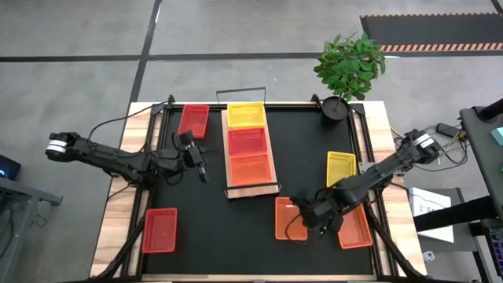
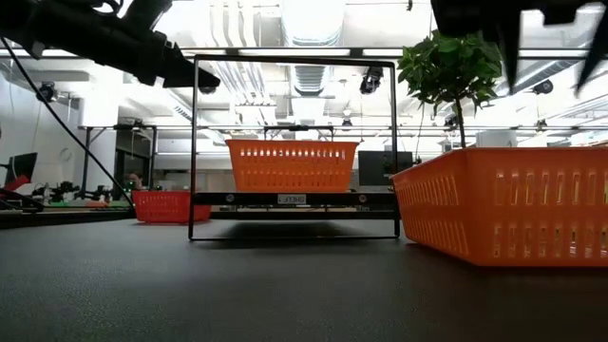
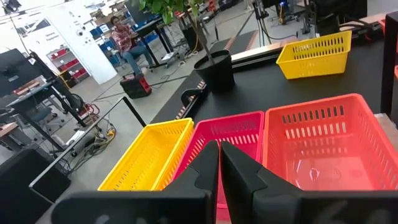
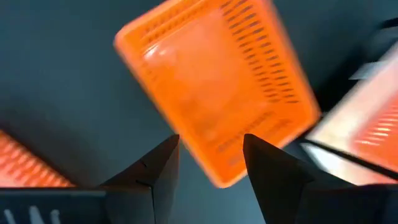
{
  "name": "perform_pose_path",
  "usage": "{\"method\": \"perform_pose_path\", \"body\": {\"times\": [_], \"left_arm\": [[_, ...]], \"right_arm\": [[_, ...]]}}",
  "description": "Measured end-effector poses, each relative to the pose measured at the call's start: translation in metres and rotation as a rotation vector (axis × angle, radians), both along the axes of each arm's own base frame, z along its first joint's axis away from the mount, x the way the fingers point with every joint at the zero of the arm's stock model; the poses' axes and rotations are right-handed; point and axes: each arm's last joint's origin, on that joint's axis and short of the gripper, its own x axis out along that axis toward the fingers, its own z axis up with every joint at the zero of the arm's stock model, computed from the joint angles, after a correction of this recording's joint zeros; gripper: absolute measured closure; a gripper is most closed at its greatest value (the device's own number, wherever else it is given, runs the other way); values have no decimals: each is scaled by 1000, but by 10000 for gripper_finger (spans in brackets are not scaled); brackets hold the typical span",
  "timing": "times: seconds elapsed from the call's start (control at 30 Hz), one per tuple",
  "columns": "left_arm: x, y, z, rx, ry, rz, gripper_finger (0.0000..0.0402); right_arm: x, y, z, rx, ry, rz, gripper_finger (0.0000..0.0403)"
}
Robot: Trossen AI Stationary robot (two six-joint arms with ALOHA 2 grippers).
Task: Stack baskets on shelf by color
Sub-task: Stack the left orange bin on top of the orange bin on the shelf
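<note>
orange basket (image 4: 214,87) | long axis diagonal | right fingers (image 4: 158,171) apart above

from the high view we look straight down on the whole wooden worktop with its black mat (image 1: 212,244) and both arms. from the low view we sit at mat level, facing across to the long light-wood shelf with wire rails (image 2: 294,199), close beside an orange mesh plastic basket (image 2: 503,214). the left wrist view faces over the shelf's three baskets toward the potted green plant (image 3: 211,59), shared with both other views. the right wrist view looks down, very near, on an orange basket (image 4: 214,87).
</note>
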Motion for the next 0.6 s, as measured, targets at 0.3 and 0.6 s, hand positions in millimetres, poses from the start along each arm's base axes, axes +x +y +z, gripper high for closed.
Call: {"method": "perform_pose_path", "body": {"times": [0.3,0.6], "left_arm": [[-1,0,1,12,3,-2,401],[-1,0,1,20,3,-4,401]], "right_arm": [[16,6,-42,-76,150,171,250],[38,-1,-79,102,285,147,327]]}}
